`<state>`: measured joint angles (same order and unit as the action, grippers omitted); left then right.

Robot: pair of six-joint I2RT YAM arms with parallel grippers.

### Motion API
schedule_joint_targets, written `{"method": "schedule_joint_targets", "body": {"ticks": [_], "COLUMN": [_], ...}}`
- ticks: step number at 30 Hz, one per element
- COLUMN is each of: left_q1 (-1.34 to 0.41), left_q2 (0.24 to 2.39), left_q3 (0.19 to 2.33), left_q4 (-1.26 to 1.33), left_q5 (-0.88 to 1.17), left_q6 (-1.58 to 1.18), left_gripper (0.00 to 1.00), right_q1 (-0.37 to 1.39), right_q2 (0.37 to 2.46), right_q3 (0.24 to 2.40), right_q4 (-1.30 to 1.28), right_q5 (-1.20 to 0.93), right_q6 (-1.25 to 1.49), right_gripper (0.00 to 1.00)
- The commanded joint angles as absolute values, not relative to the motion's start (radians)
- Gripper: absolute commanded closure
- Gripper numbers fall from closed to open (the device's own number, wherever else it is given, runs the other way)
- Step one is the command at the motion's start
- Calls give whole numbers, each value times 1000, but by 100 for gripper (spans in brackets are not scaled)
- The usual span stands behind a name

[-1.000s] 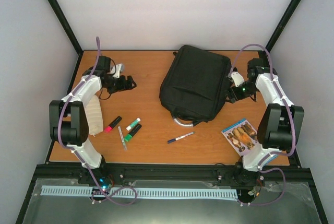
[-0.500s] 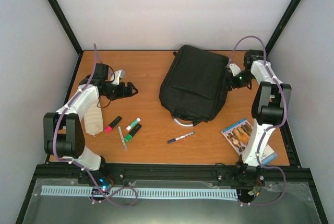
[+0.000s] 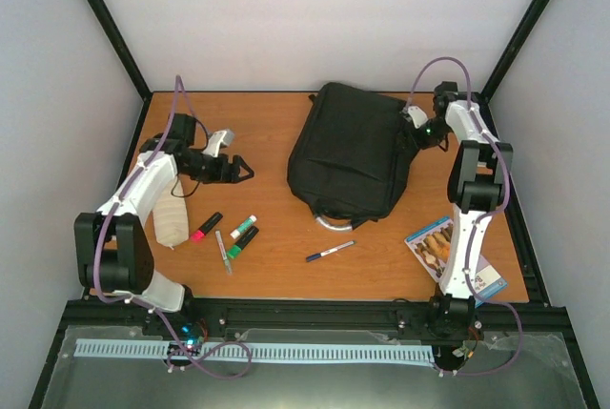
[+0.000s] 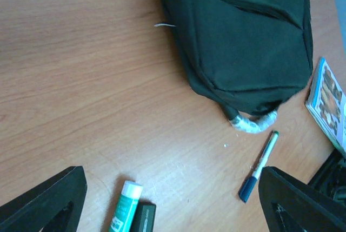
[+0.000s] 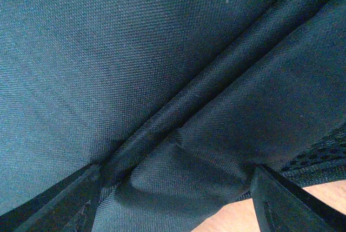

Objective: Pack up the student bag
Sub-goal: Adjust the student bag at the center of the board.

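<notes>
Left gripper [image 3: 240,172] jaws wide, arm raised; right gripper [image 3: 412,134] jaws spread, arm outstretched.

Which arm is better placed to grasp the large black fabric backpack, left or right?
Right, probably. The right gripper is open at the far right edge of the large black fabric backpack, a fold between its jaws. The left gripper hangs open over the wooden table, well apart.
</notes>
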<state>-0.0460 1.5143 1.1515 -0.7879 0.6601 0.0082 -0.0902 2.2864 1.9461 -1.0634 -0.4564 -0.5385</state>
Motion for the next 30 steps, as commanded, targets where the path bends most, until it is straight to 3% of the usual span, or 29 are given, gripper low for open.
{"method": "schedule_joint_targets", "body": {"ticks": [1, 14, 19, 22, 30], "left_q1": [-50, -48, -50, -50, -49], "left_q2": [1430, 1394, 1459, 1506, 1571], "left_q3": [1170, 1120, 1175, 1257, 1388], "left_q4": [-913, -1004, -999, -999, -1028], "left_q5": [713, 563, 550, 484, 505], "left_q6": [160, 290, 289, 300, 286], "left_gripper": [11, 12, 11, 4, 0], "right_q1": [-2, 124, 78, 45, 12], "right_q2": [2350, 2498, 2369, 2263, 1975], "right_q3": [2008, 2226, 2155, 2087, 1776], "right_q4": [-1078, -1030, -1031, -1034, -1022], "right_q5": [-518, -327, -350, -353, -310], "right_q6": [-551, -517, -510, -517, -511], "right_gripper": [22, 22, 22, 22, 21]}}
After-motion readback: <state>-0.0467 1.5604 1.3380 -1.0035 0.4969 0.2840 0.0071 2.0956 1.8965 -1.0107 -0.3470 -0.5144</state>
